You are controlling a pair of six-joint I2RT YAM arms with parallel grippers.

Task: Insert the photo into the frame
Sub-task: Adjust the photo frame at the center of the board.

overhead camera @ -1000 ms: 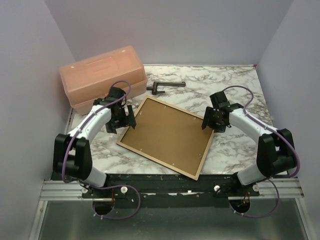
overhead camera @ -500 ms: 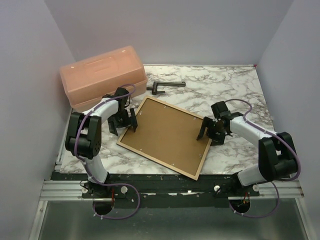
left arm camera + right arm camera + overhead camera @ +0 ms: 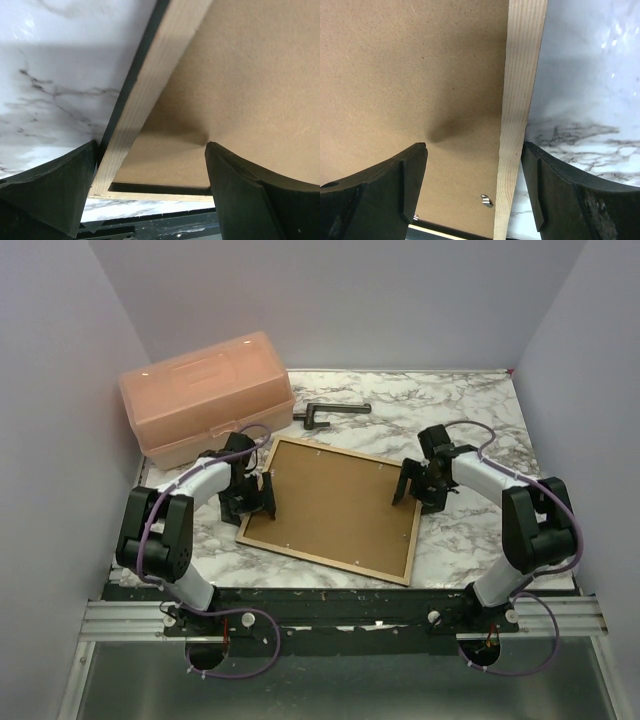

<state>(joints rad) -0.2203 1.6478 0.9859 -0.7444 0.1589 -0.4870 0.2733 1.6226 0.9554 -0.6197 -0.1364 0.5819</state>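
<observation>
The frame (image 3: 325, 562) lies flat on the marble table, tan wood side up, with a brown backing board (image 3: 335, 502) filling it. My left gripper (image 3: 250, 498) is open and straddles the frame's left edge (image 3: 150, 100), one finger outside on the table and one over the board (image 3: 250, 75). My right gripper (image 3: 418, 488) is open and straddles the right edge (image 3: 522, 75) the same way, one finger over the board (image 3: 420, 60). A small metal tab (image 3: 486, 201) sits by that edge. The photo is not in view.
A pale orange plastic box (image 3: 205, 395) stands at the back left, close behind my left arm. A dark angled tool (image 3: 330, 412) lies just beyond the frame's far edge. Bare marble table (image 3: 470, 410) stretches to the back right. Purple walls close in on three sides.
The frame has turned to lie squarer to the table's front edge. Both grippers have come down and now straddle its left and right edges.
</observation>
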